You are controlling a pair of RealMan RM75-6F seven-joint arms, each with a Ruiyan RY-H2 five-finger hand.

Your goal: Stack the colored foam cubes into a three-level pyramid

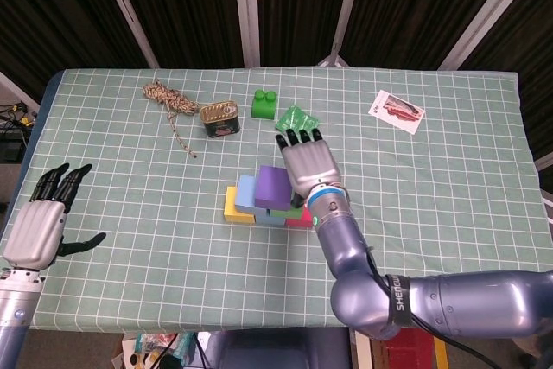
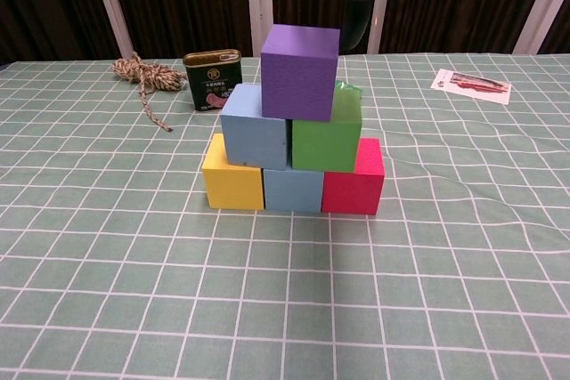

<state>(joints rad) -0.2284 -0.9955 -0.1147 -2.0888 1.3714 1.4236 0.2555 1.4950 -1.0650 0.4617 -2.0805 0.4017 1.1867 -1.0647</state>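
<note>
On the green-checked cloth of the bench [image 2: 107, 246], near its middle, the pyramid stands complete. A yellow foam cube [image 2: 233, 173], a light blue foam cube [image 2: 294, 190] and a red foam cube [image 2: 354, 177] make the bottom row, touching side by side. A second pale blue foam cube [image 2: 255, 127] and a green foam cube [image 2: 327, 133] sit on them. The purple foam cube [image 2: 299, 71] rests on top, straddling that pair and sitting level.

From the head view, the right hand [image 1: 309, 164] hovers just beyond and to the right of the stack with fingers extended and apart, holding nothing and, as far as I can tell, clear of the purple cube. The left hand [image 1: 39, 226] hangs at the near left edge of the bench, fingers spread and empty, well apart from the cubes.

By my judgement the step in hand is the release after placing the capstone, and the stacking itself is done. What the next move calls for is a clean retreat: lift the right hand up and away without brushing the top cube, since foam is light and a nudge could topple it.

Behind the stack lie a tin can [image 2: 213, 79], a coil of rope [image 2: 138, 72], a green toy brick [image 1: 264, 104] and a printed card [image 2: 471, 84], none in the way.
</note>
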